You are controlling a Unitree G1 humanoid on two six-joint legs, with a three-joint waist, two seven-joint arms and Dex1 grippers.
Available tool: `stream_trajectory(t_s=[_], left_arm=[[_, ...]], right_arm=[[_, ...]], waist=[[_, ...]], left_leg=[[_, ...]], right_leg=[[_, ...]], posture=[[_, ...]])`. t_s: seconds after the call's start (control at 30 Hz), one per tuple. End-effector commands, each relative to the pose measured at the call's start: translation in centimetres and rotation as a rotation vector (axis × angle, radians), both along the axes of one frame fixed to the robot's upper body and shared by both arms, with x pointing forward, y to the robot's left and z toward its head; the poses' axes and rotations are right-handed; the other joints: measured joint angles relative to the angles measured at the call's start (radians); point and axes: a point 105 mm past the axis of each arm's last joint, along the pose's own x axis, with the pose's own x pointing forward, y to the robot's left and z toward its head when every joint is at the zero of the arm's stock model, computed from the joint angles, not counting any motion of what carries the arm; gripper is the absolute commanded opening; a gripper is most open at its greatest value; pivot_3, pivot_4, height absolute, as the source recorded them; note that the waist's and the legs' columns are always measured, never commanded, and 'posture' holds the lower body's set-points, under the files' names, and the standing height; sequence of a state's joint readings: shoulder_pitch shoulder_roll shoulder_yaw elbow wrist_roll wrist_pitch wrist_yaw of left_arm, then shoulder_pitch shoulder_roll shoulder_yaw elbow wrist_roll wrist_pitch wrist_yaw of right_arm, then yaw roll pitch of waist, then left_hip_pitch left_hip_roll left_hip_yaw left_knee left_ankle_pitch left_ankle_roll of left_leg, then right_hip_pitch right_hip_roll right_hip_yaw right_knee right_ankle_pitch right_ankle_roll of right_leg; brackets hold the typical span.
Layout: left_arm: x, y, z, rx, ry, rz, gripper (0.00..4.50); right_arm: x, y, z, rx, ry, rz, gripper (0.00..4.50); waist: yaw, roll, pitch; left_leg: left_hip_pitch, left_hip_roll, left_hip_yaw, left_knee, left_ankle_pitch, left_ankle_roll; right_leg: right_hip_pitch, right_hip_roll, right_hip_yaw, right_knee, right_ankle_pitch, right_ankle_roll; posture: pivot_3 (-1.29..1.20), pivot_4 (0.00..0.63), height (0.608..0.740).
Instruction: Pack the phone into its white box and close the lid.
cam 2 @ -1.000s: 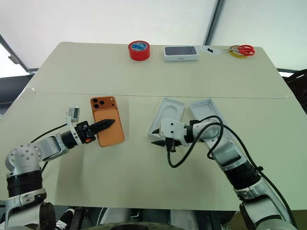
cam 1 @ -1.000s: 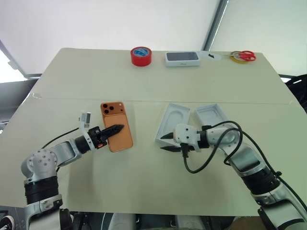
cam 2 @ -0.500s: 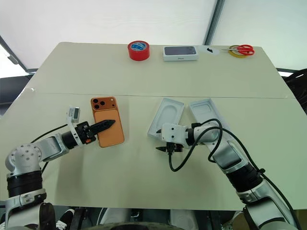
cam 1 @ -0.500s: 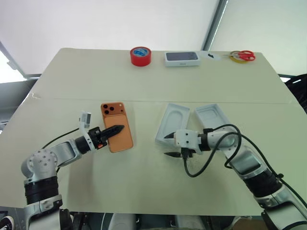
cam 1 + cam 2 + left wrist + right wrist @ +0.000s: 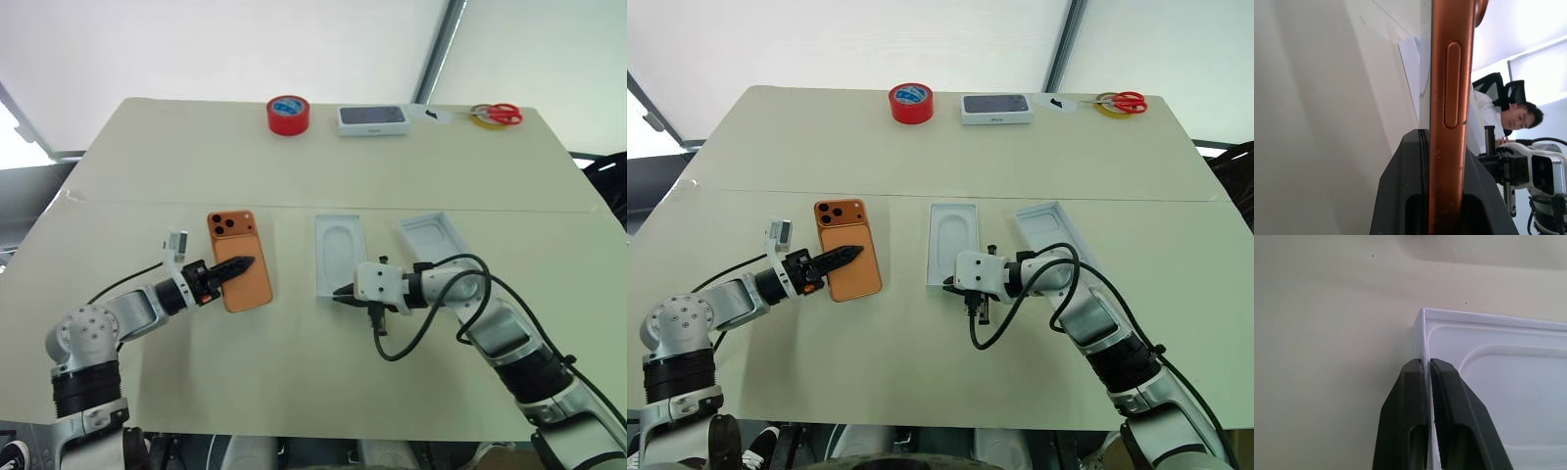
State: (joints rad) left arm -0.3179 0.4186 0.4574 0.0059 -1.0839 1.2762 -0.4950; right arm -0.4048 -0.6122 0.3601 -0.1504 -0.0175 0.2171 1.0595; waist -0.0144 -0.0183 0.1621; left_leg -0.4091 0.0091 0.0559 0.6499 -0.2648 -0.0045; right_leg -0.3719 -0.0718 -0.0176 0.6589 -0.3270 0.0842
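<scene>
1. Left gripper (image 5: 240, 263): fingers clamping tight on the phone (image 5: 250, 286), which is held back-up above the table, left of the tabletop's (image 5: 294, 362) middle.
2. White insert with oval recess (image 5: 339, 253): lying flat at the tabletop's centre.
3. Right gripper (image 5: 340, 292): fingers pinching shut on the insert's near wall.
4. White box half (image 5: 438, 238): sitting open-side-up right of centre; tray or lid, cannot tell.
5. Far edge: red tape roll (image 5: 288, 114), dark-topped white box (image 5: 372, 118), scissors (image 5: 498, 115).

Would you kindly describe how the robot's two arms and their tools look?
Both arms are silver-grey with black joint bands. The left tool has black tapered fingers, an orange-red mark and a thin black cable. The right tool sits on a white housing, with a thick black cable looping below.
</scene>
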Motion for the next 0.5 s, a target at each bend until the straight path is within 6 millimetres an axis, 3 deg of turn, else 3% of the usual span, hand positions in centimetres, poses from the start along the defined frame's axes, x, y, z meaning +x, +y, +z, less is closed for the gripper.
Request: stream_trajectory(t_s=[0.03, 0.3, 0.33, 0.37, 0.4, 0.5], left_arm=[[0.4, -0.4, 3.1, -0.047, -0.111, -0.018, 0.00], [0.8, -2.4, 4.5, -0.084, -0.132, -0.058, 0.00], [0.7, -2.6, 4.6, -0.092, -0.130, -0.065, 0.00], [0.8, -2.8, 4.7, -0.093, -0.130, -0.068, 0.00], [0.8, -3.0, 4.7, -0.094, -0.130, -0.071, 0.00], [1.1, -3.9, 4.8, -0.097, -0.128, -0.094, 0.00]], right_arm=[[0.0, 0.9, 1.1, 0.022, -0.054, 0.048, 0.14], [0.3, 2.2, 1.6, 0.077, -0.015, 0.036, 0.14], [0.4, 2.3, 1.7, 0.086, -0.007, 0.035, 0.75], [0.4, 2.5, 1.9, 0.095, -0.017, 0.036, 1.01], [0.3, 2.6, 2.1, 0.105, -0.020, 0.045, 1.63], [0.2, 2.4, 3.4, 0.153, -0.020, 0.050, 2.91]], waist=[[0.001, 0.000, 0.000], [0.000, 0.000, 0.000], [0.000, 0.000, 0.000], [0.000, 0.000, 0.000], [0.000, 0.000, 0.000], [0.002, -0.001, 0.000]], left_leg=[[0.000, 0.000, 0.000, 0.000, 0.000, 0.000], [0.000, 0.000, 0.000, 0.001, 0.000, 0.000], [0.000, 0.000, 0.000, 0.001, 0.000, 0.000], [0.000, 0.000, 0.000, 0.001, 0.000, 0.000], [0.000, 0.000, 0.000, 0.001, 0.000, 0.000], [0.000, 0.000, 0.000, 0.001, 0.000, 0.000]], right_leg=[[0.000, 0.000, 0.000, 0.000, 0.000, 0.000], [0.000, 0.000, 0.000, 0.000, 0.000, 0.000], [0.000, 0.000, 0.000, 0.001, 0.000, 0.000], [0.000, 0.000, 0.000, 0.001, 0.000, 0.000], [0.000, 0.000, 0.000, 0.001, 0.000, 0.000], [0.001, 0.001, -0.001, 0.001, 0.000, 0.000]], posture=[[0.00, 0.150, 0.740], [0.00, 0.150, 0.740], [0.00, 0.150, 0.740], [0.00, 0.150, 0.740], [0.00, 0.150, 0.740], [0.00, 0.150, 0.740]])
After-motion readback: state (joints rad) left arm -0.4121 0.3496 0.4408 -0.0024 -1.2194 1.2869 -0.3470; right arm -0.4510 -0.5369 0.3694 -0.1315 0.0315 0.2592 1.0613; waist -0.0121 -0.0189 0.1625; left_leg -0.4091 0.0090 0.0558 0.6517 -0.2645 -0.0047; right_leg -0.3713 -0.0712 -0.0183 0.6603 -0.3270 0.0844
